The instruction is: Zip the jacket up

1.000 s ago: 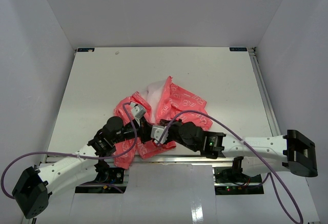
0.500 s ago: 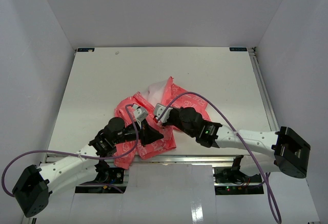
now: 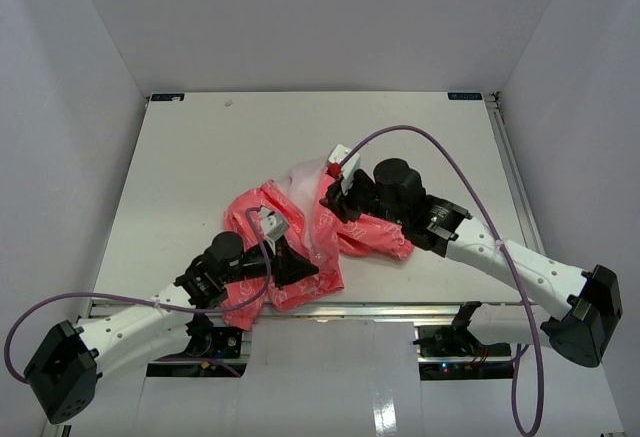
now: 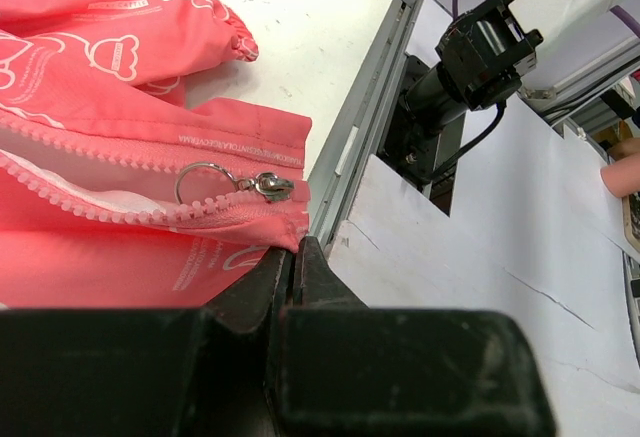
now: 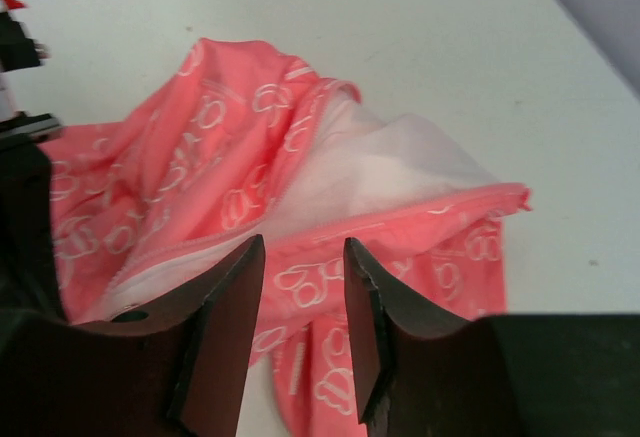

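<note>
The coral-pink jacket (image 3: 352, 229) lies crumpled at the table's near middle, its white lining (image 3: 303, 177) showing at the far side. My left gripper (image 3: 297, 268) is shut on the jacket's hem corner (image 4: 285, 232) by the table's near edge. Just beyond its tips, the zipper slider (image 4: 270, 186) with a ring pull sits at the bottom of the zipper, whose two rows of teeth (image 4: 100, 152) spread apart to the left. My right gripper (image 3: 334, 200) hovers open over the jacket's far part. Nothing is between its fingers (image 5: 232, 302); pink cloth (image 5: 300, 277) and lining (image 5: 390, 172) lie below.
The table's metal front rail (image 4: 350, 147) and a cardboard-covered ledge (image 4: 480, 227) run right beside the left gripper. A purple cable (image 3: 420, 137) arcs above the right arm. The white table (image 3: 200, 147) is boxed in by grey walls.
My right gripper has let go, opened, and moved from beside the left gripper up toward the jacket's far right part. The left gripper keeps its hold in place.
</note>
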`<state>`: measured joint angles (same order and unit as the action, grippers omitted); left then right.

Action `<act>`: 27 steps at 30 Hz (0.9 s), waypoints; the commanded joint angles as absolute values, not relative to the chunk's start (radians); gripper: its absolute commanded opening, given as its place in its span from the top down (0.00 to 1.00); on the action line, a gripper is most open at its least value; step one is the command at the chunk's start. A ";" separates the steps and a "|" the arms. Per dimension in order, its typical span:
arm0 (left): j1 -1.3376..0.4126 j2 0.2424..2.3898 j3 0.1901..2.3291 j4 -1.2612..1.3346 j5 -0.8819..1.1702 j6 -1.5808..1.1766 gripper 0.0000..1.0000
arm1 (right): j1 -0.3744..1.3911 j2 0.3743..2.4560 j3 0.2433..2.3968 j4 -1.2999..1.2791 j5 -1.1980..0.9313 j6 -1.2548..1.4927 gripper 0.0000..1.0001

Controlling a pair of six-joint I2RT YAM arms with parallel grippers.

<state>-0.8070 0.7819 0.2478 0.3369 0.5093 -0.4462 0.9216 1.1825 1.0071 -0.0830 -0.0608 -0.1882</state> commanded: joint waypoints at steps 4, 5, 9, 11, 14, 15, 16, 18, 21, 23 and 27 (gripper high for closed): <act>-0.811 0.825 0.166 0.385 0.499 -0.565 1.00 | 0.902 1.183 0.900 -0.129 -0.194 0.092 0.55; -0.811 0.816 0.145 0.386 0.489 -0.578 1.00 | 0.903 1.172 0.853 -0.101 -0.180 0.122 0.56; -0.811 0.794 0.105 0.371 0.440 -0.603 0.99 | 0.907 1.132 0.694 0.073 -0.171 0.218 0.59; -0.811 0.784 0.095 0.361 0.418 -0.609 0.95 | 0.921 1.110 0.620 0.153 -0.145 0.271 0.60; -0.811 0.772 0.077 0.365 0.382 -0.631 0.81 | 0.962 1.096 0.517 0.283 -0.114 0.334 0.61; -0.811 0.772 0.073 0.368 0.373 -0.639 0.79 | 0.978 1.102 0.499 0.309 -0.099 0.338 0.61; -0.811 0.773 0.069 0.371 0.364 -0.647 0.77 | 0.994 1.109 0.481 0.335 -0.085 0.342 0.61; -0.811 0.781 0.057 0.391 0.354 -0.662 0.72 | 1.020 1.121 0.461 0.372 -0.062 0.343 0.62; -0.811 0.806 0.040 0.431 0.340 -0.682 0.65 | 1.041 1.125 0.434 0.422 -0.034 0.348 0.62; -0.811 0.819 0.033 0.457 0.337 -0.691 0.61 | 1.052 1.126 0.426 0.434 -0.020 0.348 0.62; -0.811 0.836 0.023 0.517 0.347 -0.701 0.56 | 1.055 1.149 0.416 0.462 -0.023 0.344 0.62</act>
<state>-0.8074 0.8282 0.0539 0.4219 0.3578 -0.6763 1.0469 1.1298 0.4265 0.3467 -0.0545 0.3299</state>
